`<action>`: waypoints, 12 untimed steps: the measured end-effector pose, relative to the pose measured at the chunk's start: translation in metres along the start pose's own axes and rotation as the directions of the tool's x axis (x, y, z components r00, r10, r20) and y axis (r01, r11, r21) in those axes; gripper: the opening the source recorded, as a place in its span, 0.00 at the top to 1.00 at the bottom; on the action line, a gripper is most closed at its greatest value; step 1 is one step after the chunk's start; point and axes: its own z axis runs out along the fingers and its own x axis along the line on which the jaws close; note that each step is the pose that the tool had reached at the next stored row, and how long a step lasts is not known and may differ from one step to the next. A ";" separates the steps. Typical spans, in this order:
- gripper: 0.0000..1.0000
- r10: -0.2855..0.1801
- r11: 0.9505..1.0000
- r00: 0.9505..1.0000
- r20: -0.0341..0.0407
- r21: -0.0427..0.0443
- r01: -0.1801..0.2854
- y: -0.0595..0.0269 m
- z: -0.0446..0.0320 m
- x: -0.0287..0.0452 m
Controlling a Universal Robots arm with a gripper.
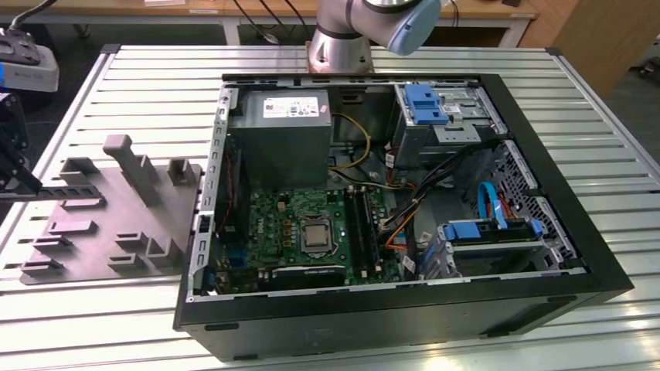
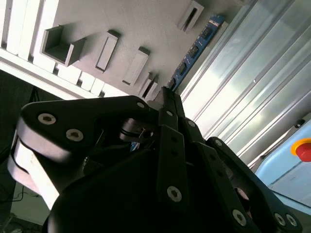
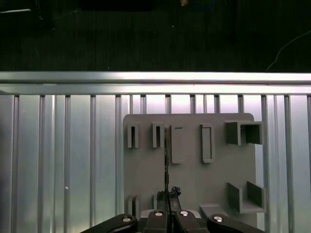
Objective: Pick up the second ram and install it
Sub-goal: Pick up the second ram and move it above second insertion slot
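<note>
The second ram is a thin blue stick with dark chips, held on edge in my gripper above the grey fixture plate. In the first wrist view the ram appears edge-on, running above the plate and its small upright holders. My gripper has its black fingers closed together on the ram's near end, and in the second wrist view the gripper meets the stick at that same end. In the exterior view the gripper hangs over the plate's edge on that view's left.
An open computer case lies on the slatted metal table, on the exterior view's right of the fixture plate. Inside are the motherboard, its black slot rails, a grey power supply and blue drive brackets.
</note>
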 end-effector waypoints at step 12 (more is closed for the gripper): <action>0.89 0.000 1.000 1.000 0.000 0.000 0.000 0.0009 -0.0270 -0.0013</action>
